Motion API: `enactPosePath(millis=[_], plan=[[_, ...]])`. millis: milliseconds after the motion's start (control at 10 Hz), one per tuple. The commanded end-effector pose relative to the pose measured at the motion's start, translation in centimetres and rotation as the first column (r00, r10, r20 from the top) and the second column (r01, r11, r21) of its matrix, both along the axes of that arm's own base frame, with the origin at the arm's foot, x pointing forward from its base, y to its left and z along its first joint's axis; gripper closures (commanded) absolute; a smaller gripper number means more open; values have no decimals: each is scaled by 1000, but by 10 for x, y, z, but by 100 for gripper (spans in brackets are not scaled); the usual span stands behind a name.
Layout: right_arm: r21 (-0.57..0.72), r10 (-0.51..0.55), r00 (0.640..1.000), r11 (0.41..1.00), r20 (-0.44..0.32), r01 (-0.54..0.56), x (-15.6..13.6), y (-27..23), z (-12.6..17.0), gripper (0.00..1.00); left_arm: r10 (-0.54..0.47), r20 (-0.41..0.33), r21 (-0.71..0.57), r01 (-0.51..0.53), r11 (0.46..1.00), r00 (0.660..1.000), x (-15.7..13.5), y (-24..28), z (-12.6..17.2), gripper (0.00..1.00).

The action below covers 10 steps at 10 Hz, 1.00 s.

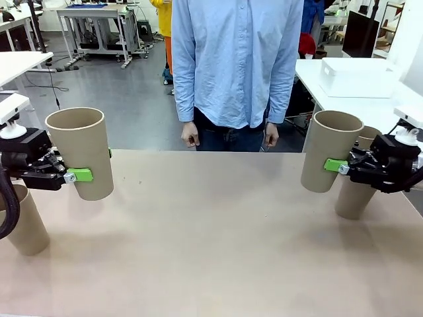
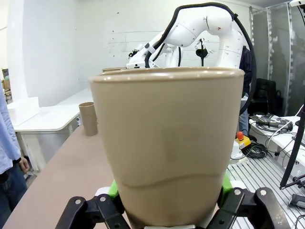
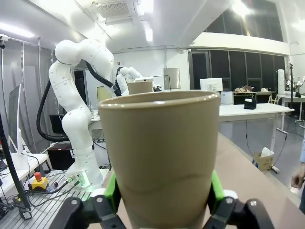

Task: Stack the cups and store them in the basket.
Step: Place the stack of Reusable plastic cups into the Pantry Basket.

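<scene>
My left gripper (image 1: 82, 173) is shut on a tan cup (image 1: 79, 152), held upright above the table's left side. In the left wrist view that cup (image 2: 167, 143) sits between the green pads (image 2: 113, 188) of the gripper (image 2: 169, 191). My right gripper (image 1: 328, 165) is shut on another cup (image 1: 330, 150) above the right side, and the right wrist view shows this cup (image 3: 162, 152) close up in the gripper (image 3: 163, 195). One more cup (image 1: 25, 228) stands on the table under my left arm. Another cup (image 1: 355, 195) stands behind my right gripper. The white basket (image 1: 357, 76) sits on a side table at the far right.
A person in a light blue shirt (image 1: 234, 59) stands at the far edge, both hands (image 1: 190, 135) hanging down at the sides. The brown table top (image 1: 211, 231) lies bare between the two held cups. A white side table (image 1: 330, 99) adjoins the far right.
</scene>
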State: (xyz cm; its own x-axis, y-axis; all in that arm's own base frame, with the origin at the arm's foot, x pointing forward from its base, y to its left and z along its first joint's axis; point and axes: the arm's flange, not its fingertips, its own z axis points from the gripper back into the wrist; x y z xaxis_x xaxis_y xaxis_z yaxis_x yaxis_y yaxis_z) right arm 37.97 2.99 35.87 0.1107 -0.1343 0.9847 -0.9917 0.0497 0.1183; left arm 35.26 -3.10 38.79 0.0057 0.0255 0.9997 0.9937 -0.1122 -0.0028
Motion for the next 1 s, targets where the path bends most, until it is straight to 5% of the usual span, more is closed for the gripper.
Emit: enactPosePath(millis=[0, 900], plan=[[8, -9, 1000, 1000, 7, 9, 1, 0, 3, 13, 3, 0, -5, -3, 1000, 1000, 0, 0, 3, 17], [8, -9, 1000, 1000, 7, 9, 1, 0, 3, 13, 3, 0, -5, -3, 1000, 1000, 0, 0, 3, 17]])
